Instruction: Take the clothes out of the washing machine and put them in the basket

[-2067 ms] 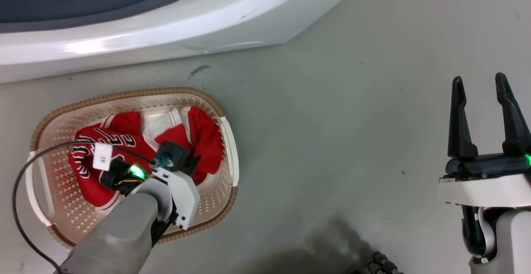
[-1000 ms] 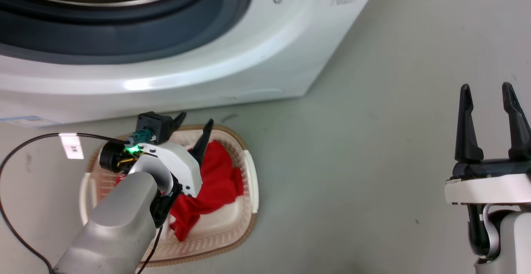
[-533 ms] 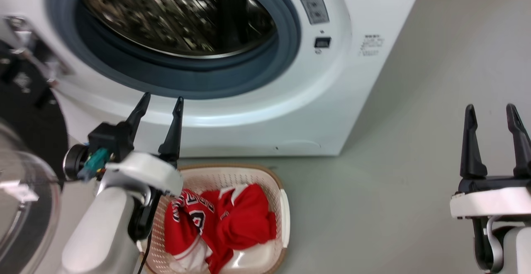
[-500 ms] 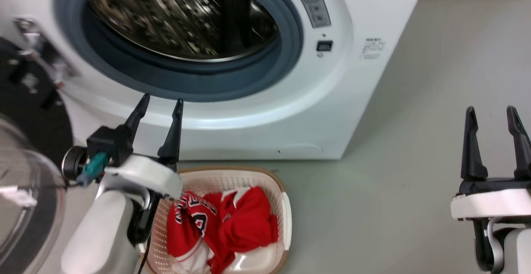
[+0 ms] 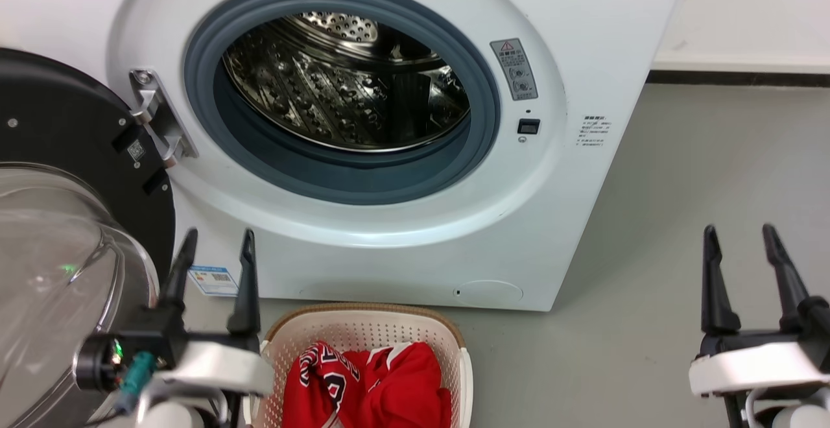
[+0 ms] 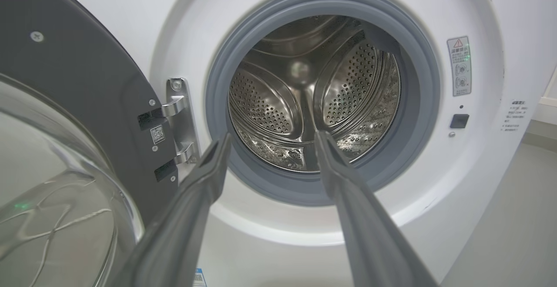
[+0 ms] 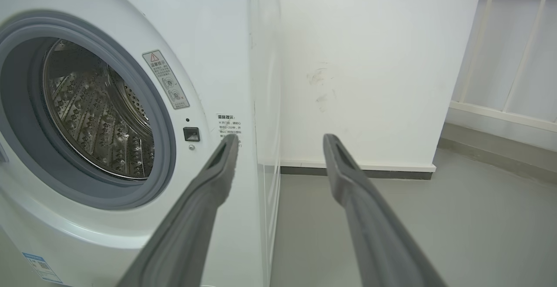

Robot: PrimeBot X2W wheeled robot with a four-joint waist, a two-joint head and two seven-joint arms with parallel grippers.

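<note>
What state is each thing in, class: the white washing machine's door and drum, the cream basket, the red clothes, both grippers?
Black-framed round glass door: open, swung left.
Steel perforated drum: no clothes visible inside.
Cream plastic basket: upright, holding clothes.
Red clothes: crumpled in the basket.
Left gripper: open, empty.
Right gripper: open, empty.

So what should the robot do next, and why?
Probably just draw the left gripper back to rest. The washing machine's drum looks bare, the red clothes already lie in the basket, and the right gripper, like the left, is open and holds nothing.
</note>
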